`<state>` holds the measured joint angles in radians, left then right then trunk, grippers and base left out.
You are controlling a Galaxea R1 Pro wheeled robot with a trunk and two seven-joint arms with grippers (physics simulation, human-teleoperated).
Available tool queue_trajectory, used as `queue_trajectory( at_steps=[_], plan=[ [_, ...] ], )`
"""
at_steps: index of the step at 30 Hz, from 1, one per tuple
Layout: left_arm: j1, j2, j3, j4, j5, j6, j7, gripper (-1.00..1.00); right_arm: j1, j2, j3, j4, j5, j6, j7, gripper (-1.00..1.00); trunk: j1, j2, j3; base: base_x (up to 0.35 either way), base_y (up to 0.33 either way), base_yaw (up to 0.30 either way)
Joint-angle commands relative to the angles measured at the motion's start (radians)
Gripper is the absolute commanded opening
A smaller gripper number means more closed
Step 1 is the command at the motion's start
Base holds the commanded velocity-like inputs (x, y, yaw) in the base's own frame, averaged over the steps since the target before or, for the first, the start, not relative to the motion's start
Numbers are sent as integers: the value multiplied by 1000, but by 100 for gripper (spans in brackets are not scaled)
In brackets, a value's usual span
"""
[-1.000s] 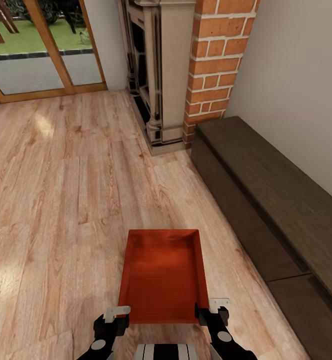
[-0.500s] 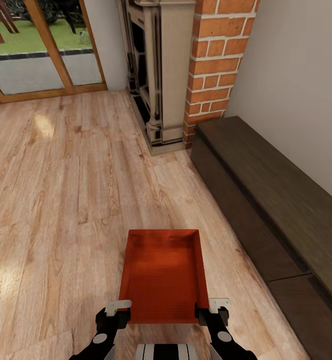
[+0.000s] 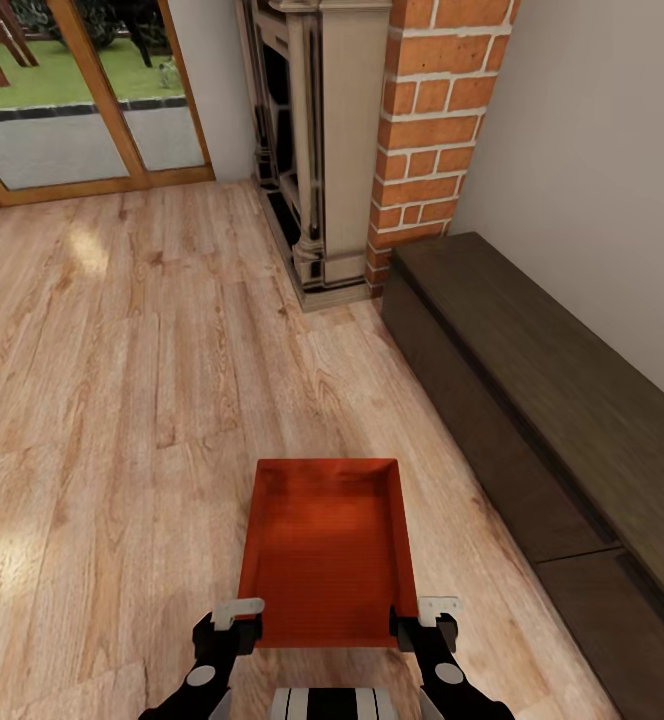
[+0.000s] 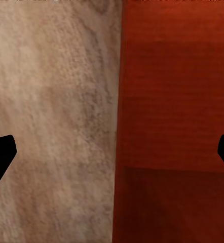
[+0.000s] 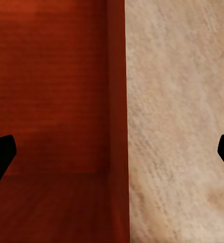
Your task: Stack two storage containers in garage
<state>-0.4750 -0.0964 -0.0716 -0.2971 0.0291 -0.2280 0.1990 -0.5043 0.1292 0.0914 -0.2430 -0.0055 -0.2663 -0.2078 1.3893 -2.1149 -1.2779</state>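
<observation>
Orange-red, the one bin (image 3: 326, 550) in view sits on the light wood-plank floor (image 3: 122, 400) of the living room, just ahead of the robot, its long axis pointing away toward the brick fireplace (image 3: 427, 130). A dark low cabinet (image 3: 542, 410) runs along the wall to its right.

The left claw (image 3: 236, 620) sits at the bin's near left corner and the right claw (image 3: 422, 618) at its near right corner. In each wrist view the fingers stand wide apart, one over the bin's inside and one over the floor, with the side wall (image 4: 118, 121) running between them. So both claws are spread, straddling the walls, not yet clamped.

This looks like the pick-up step of the first carry. The next move calls for both claws to settle over the walls and pinch together evenly, then lift level so the bin does not twist or slip, before the drive toward the garage.
</observation>
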Motion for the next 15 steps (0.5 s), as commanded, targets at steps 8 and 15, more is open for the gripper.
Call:
queue_trajectory(
  at_steps=[8, 15],
  plan=[
    [-1, -2, -7, -2, 5, -4, 14, 100, -1, 0, 8, 1, -1, -10, -8, 100, 0, 0, -1, 0, 0, 0],
    [-1, 0, -8, -2, 5, -4, 16, 100, -1, 0, 8, 2, -1, -13, -8, 100, 19, -35, -16, 0, 0, 0]
  ],
)
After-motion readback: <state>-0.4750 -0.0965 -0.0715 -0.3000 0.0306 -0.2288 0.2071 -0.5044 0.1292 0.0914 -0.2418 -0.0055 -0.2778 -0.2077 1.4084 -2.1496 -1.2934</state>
